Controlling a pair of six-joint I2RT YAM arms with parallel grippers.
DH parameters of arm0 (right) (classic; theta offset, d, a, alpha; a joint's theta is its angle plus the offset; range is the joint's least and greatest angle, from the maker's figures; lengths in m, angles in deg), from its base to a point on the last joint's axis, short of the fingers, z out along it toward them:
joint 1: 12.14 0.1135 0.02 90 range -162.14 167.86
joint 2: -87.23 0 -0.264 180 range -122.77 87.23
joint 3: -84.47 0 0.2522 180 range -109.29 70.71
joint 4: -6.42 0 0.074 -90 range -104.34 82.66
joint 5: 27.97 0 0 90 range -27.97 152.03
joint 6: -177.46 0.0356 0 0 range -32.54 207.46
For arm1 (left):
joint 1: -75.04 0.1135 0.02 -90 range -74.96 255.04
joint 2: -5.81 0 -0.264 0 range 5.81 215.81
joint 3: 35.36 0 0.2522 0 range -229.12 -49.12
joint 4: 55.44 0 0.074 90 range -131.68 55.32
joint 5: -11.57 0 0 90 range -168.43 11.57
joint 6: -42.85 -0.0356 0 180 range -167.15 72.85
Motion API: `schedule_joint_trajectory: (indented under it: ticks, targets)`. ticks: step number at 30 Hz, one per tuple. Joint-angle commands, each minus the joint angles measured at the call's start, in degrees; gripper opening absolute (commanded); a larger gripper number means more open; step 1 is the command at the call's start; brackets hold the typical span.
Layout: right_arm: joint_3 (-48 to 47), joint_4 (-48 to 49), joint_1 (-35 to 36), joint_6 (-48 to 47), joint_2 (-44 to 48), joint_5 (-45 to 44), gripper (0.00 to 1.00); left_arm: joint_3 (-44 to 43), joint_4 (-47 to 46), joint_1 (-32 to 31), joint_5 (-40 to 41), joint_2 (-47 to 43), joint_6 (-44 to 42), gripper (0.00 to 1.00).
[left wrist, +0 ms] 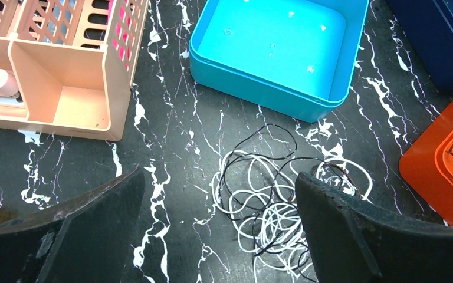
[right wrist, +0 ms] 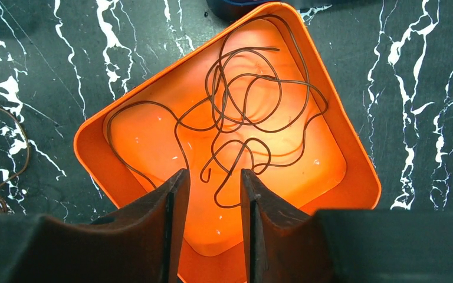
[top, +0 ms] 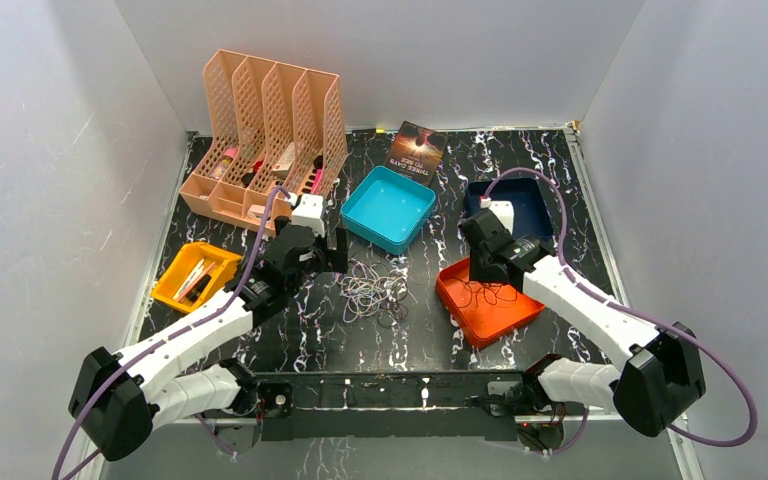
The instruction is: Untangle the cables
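A tangle of white and black cables (top: 372, 293) lies on the black marble table between the arms. In the left wrist view the tangle (left wrist: 277, 218) also holds a thin brown strand at its right side. My left gripper (top: 318, 262) hovers above the tangle's left edge, its jaws wide open and empty (left wrist: 218, 177). A loose brown cable (right wrist: 214, 82) lies coiled in the orange tray (right wrist: 360, 177). My right gripper (right wrist: 213, 174) is above that tray (top: 490, 320), partly open and holding nothing.
A teal tray (top: 388, 208) stands just behind the tangle, with a navy tray (top: 520, 200) to its right. A peach file organizer (top: 265, 130) is at the back left. A yellow tray (top: 195, 275) with small items sits at the left. A book (top: 417, 150) lies at the back.
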Motion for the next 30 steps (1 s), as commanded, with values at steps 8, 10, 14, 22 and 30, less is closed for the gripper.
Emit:
schedule_joint_trajectory:
  ticks: [8,10,14,22,30]
  targets:
    - [-5.35,-0.10,-0.22,-2.22,4.76,-0.88,0.43,-2.85,2.81,0.19,-1.36,0.63,0.53,0.98]
    - [-5.31,-0.40,-0.37,-2.54,4.50,-1.34,0.37,-2.92,3.16,0.19,-1.43,0.89,1.09,0.98]
    - [-4.87,-0.76,-0.82,-2.69,2.67,-1.31,0.26,-2.83,3.15,0.19,-2.23,0.94,1.51,0.98]
    - [-3.02,5.74,-1.36,-5.76,1.62,8.52,0.28,-4.35,6.90,0.19,-3.07,2.82,4.39,0.98]
    - [1.39,21.19,-1.43,-6.09,10.56,26.08,0.36,-2.93,9.47,0.19,-8.94,3.46,10.08,0.98]
